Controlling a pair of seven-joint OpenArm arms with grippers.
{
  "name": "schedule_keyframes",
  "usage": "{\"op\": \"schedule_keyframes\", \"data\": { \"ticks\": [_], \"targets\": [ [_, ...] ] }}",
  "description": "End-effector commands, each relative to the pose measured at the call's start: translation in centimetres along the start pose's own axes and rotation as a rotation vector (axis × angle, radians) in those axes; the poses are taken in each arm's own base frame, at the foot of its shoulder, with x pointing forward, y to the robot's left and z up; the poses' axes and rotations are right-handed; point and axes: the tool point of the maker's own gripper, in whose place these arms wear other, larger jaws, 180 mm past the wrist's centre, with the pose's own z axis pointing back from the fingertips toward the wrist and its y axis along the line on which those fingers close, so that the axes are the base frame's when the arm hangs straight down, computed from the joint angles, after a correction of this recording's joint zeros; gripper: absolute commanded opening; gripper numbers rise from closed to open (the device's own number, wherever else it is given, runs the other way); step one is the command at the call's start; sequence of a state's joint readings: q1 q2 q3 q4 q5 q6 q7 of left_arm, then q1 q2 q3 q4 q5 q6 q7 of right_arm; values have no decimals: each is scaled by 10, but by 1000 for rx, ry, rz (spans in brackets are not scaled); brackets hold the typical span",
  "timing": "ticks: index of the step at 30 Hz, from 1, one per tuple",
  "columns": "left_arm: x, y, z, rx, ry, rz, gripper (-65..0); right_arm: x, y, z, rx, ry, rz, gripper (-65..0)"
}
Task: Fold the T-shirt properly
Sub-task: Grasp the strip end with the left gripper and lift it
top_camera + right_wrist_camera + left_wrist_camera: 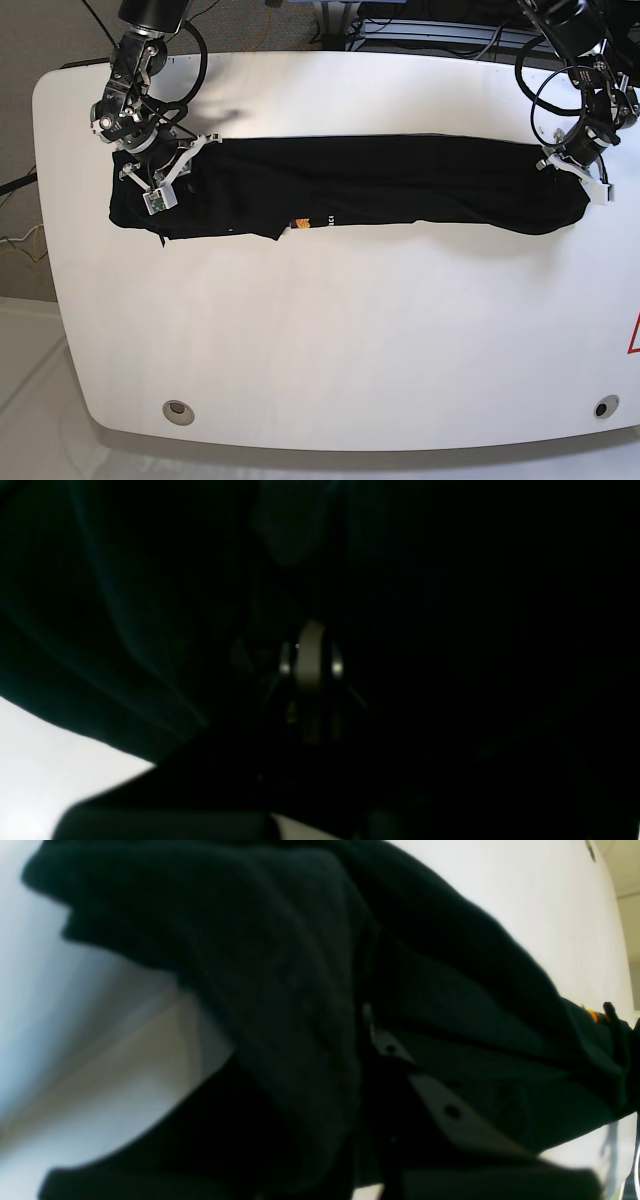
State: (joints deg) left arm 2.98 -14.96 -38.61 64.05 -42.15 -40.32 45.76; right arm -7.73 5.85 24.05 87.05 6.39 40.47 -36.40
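Observation:
The black T-shirt (400,185) lies as a long folded band across the far half of the white table (350,330). Its small orange-and-white mark (301,224) shows on the near edge. At the band's right end my left gripper (578,170) is shut on the cloth. In the left wrist view, bunched T-shirt (280,990) drapes over a grey finger (450,1110). At the left end my right gripper (158,180) is shut on the cloth. The right wrist view is almost filled by dark T-shirt (125,630) around the gripper (310,660).
Two round holes (178,409) (601,407) sit near the table's front corners. A red marking (634,335) shows at the right edge. Cables and equipment (430,30) lie behind the table's far edge. Floor lies beyond the left edge.

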Motion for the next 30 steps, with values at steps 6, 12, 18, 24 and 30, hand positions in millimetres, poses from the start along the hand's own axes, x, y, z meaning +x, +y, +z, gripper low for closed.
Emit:
{"op": "schedule_keyframes", "data": {
  "ticks": [6,12,18,24,30],
  "targets": [
    [34,-15,7,-2,-55,-106,-650,-34,-5,3,-33,155,27,-650],
    [59,-60,10,-49,-145,-214,-650,-34,-5,2,-32,155,26,-650],
    [63,-102,5,-112,-140,-300,-650,-34,-5,2,-32,155,26,-650],
    [64,-148,-4,-203,-162,-356,-650,-34,-5,2,-32,155,26,-650],
    [55,-181,-14,-279,-155,-373,-650,-34,-5,2,-32,155,26,-650]
  ]
}}
